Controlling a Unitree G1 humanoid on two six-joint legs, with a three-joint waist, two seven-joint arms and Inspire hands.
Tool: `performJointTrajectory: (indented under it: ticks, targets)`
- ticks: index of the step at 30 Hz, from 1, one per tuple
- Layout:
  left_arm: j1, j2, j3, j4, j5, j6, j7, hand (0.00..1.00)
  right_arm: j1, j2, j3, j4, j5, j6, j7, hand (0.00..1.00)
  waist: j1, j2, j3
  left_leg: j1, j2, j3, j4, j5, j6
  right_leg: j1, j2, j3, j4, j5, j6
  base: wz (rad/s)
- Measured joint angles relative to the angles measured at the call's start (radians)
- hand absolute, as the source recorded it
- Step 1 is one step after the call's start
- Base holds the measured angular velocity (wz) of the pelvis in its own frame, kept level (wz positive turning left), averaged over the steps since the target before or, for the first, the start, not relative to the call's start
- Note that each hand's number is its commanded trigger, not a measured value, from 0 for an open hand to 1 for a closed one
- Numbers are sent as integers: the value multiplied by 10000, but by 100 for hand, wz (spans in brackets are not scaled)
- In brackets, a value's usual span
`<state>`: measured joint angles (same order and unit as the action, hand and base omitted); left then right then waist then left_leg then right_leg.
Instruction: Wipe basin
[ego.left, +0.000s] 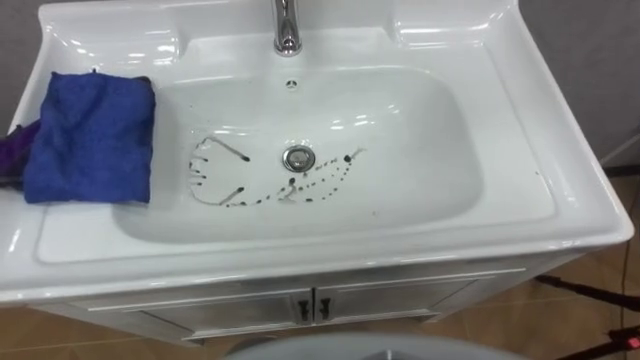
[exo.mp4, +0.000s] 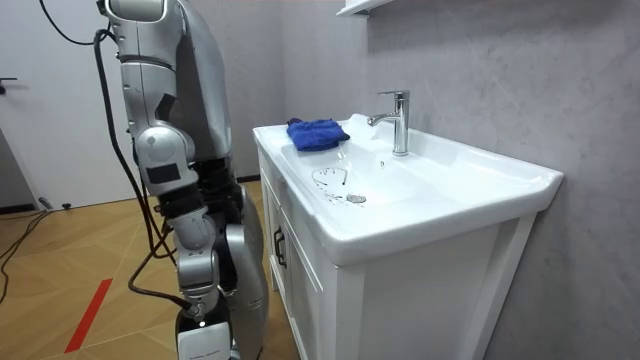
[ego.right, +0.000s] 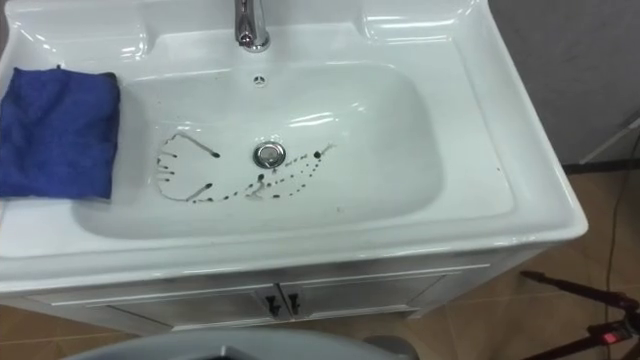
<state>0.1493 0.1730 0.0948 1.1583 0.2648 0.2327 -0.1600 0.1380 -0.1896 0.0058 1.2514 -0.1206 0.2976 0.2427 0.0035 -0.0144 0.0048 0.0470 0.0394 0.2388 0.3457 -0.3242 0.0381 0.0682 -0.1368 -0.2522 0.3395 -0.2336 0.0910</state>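
A white basin (ego.left: 520, 120) is set in a cabinet top, and I stand right in front of it. Dark streaks and dots (ego.left: 290, 188) run across its bowl, left of and below the metal drain (ego.left: 297, 157). On the basin's left rim lies a folded blue cloth (ego.left: 90, 135), with no hand on it. The room view has my right hand (exo.mp4: 205, 335) hanging low at my side, away from the basin, at the picture's bottom edge.
A chrome tap (ego.left: 286, 25) stands at the back middle of the basin. A bit of purple fabric (ego.left: 10, 150) sticks out left of the blue cloth. Cabinet doors (ego.left: 310, 305) are below the front rim. A dark stand leg (ego.left: 585, 290) lies on the floor at right.
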Motion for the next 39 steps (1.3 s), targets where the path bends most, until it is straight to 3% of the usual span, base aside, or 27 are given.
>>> performJointTrajectory:
  ticks: [11,22,27,31,39]
  targets:
    - [417,13,49,52,-1768,-9,237,0,-26,-1,-1,60,145,-2,13,0,12,-48,2,2,-33,-288,-9,22,-40,371,81,-151,-566,5,2,7]
    - [604,11,357,75,-2482,7,609,0,-244,-24,0,255,138,13,151,0,106,-132,25,-29,-99,-637,-94,97,-157,602,198,-299,-861,14,-4,10]
    - [711,0,817,177,-2992,-7,706,0,-288,-55,-147,315,129,0,220,0,117,-138,26,-64,-137,-810,-76,98,-155,711,166,-547,-848,12,-2,11]
    - [876,11,1613,211,-3676,-31,996,0,-299,-161,-305,320,279,-24,168,0,401,-133,25,-28,-135,-914,-81,98,-155,719,166,-621,-820,8,-1,5]
    - [1041,59,3080,412,-4304,-315,1973,0,-210,-426,-725,324,-3,-171,114,0,735,-30,11,-244,-188,-1547,16,171,-219,918,167,-1517,-864,1,-5,23]
